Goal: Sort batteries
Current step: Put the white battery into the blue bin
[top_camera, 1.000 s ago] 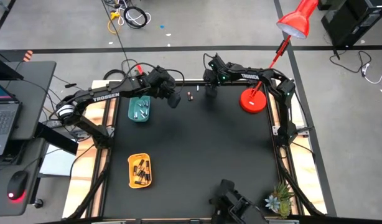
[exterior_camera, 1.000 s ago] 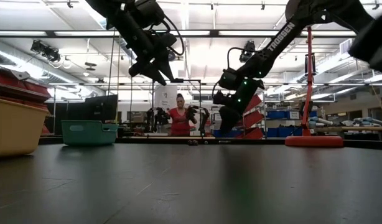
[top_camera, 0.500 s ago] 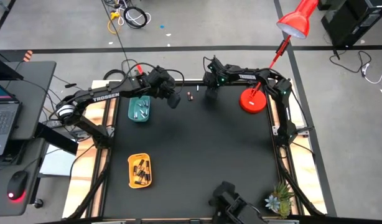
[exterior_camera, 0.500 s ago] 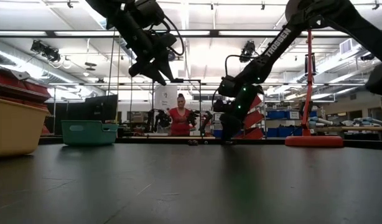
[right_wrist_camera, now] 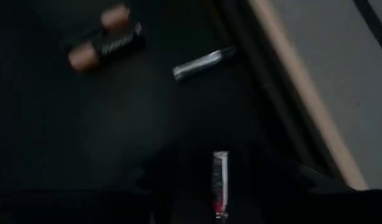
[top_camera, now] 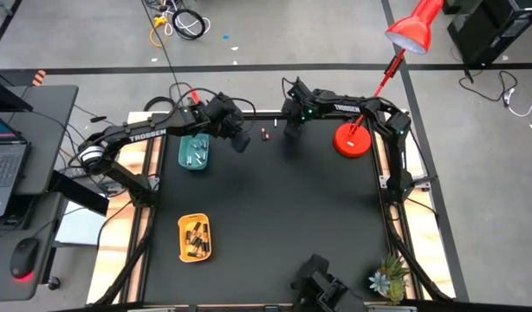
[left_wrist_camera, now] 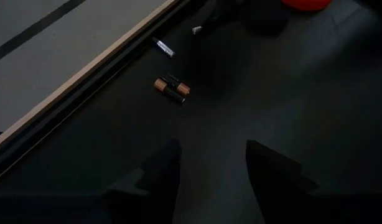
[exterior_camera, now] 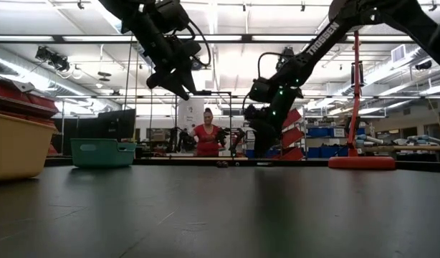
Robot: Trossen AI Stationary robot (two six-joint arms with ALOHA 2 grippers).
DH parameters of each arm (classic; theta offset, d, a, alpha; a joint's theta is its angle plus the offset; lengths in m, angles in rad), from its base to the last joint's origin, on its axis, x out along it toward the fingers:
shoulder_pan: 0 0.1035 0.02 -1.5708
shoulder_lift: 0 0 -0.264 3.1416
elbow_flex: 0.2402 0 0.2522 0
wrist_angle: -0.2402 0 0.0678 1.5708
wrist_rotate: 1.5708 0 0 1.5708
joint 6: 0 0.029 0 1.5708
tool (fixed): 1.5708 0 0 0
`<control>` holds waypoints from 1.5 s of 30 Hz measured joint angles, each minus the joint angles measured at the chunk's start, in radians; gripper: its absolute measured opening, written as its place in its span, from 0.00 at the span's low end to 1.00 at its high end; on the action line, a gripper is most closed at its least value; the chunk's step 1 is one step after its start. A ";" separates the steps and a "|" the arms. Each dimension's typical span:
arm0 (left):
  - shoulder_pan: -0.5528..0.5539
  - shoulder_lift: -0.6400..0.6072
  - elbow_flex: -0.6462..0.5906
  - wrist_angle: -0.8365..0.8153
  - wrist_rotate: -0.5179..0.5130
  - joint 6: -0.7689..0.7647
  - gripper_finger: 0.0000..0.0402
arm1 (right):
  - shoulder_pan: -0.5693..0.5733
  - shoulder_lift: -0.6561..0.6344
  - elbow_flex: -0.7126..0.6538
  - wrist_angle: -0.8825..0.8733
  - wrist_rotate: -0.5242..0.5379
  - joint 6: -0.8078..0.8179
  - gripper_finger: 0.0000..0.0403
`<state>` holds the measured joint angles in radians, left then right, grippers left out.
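Two copper-tipped dark batteries (left_wrist_camera: 171, 90) and one silver battery (left_wrist_camera: 163, 47) beyond open left tool (left_wrist_camera: 208, 163); right tool's (top_camera: 289, 128) grip indiscernible.

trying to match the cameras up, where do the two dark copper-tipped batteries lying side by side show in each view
High view: the dark battery pair lies near the table's far edge, between the left gripper and right gripper.
Low view: a tiny dark lump at the far edge.
Left wrist view: upper middle.
Right wrist view: upper left.
Shared landmark: the silver battery beside the pair.
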<state>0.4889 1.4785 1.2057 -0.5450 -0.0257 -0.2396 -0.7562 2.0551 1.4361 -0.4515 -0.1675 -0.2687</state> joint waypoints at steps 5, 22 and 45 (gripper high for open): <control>0.000 0.000 0.000 -0.011 0.000 0.000 0.46 | -0.011 -0.077 0.002 -0.001 -0.007 0.033 0.51; 0.000 0.000 0.000 0.001 0.000 0.004 0.46 | -0.019 0.016 -0.032 -0.052 0.003 -0.002 0.49; 0.000 0.000 0.000 -0.011 0.041 -0.008 0.46 | 0.016 0.004 -0.034 -0.133 -0.002 0.034 0.06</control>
<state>0.4892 1.4784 1.2057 -0.5556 0.0152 -0.2474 -0.7400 2.0595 1.4023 -0.5848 -0.1698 -0.2345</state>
